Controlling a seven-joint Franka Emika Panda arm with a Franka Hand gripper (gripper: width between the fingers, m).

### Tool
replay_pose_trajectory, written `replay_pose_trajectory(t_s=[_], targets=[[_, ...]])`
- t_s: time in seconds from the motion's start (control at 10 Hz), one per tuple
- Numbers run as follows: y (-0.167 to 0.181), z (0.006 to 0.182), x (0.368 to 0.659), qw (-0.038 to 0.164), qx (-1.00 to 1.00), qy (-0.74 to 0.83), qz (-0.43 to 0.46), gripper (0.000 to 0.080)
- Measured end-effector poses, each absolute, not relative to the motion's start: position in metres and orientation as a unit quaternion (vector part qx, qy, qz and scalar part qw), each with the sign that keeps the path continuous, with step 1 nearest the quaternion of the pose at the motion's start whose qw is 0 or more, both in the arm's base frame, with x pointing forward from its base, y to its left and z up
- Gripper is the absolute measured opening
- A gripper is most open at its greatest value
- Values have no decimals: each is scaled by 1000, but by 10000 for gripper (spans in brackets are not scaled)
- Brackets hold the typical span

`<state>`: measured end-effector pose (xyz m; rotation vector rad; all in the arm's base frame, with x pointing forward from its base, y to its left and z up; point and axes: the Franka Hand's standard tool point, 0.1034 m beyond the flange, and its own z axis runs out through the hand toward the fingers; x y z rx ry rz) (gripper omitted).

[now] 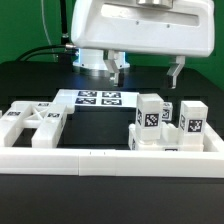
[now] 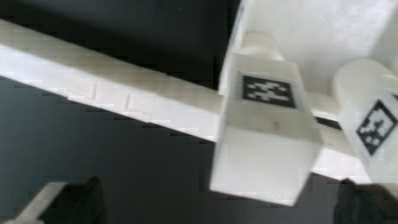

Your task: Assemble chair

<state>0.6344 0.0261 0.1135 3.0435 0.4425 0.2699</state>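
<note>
**While my tool hangs spread and empty, the crowded posts are the hazard**

Since nothing sits between its fingers, my tool (image 1: 147, 74) has no hold on anything. It hovers wide apart above the dark counter (image 1: 30, 80), behind the parts. The chair lies in loose pieces along the low border rail (image 1: 100, 157). A framed panel (image 1: 35, 122) sits toward the exterior view's left. Two upright posts (image 1: 150, 118) (image 1: 190, 120) stand just beside each other toward its right.

I judge those posts the likeliest trouble. They look tall and narrow, so a finger coming down on one could clip its neighbour and tip it. It could also shove the post against the rail. A pinch taken off-centre might let the smooth plastic twist.

Only the exterior view shows the panel and the marker board (image 1: 100, 98). The wrist view shows none of that. It shows the tag faces of the near post (image 2: 263, 130) and the second post (image 2: 370, 120) up close. It also shows the thin dark gap between them and a long white bar (image 2: 107, 80) running behind, which I take for the rail.
</note>
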Motion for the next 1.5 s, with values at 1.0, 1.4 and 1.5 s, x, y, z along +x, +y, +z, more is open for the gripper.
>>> replay_pose_trajectory(t_s=[1.0, 1.4, 1.5], targets=[[31, 94, 639, -13, 999, 53, 0, 649], [41, 91, 638, -12, 998, 61, 2, 460], [39, 91, 638, -12, 998, 60, 2, 280]])
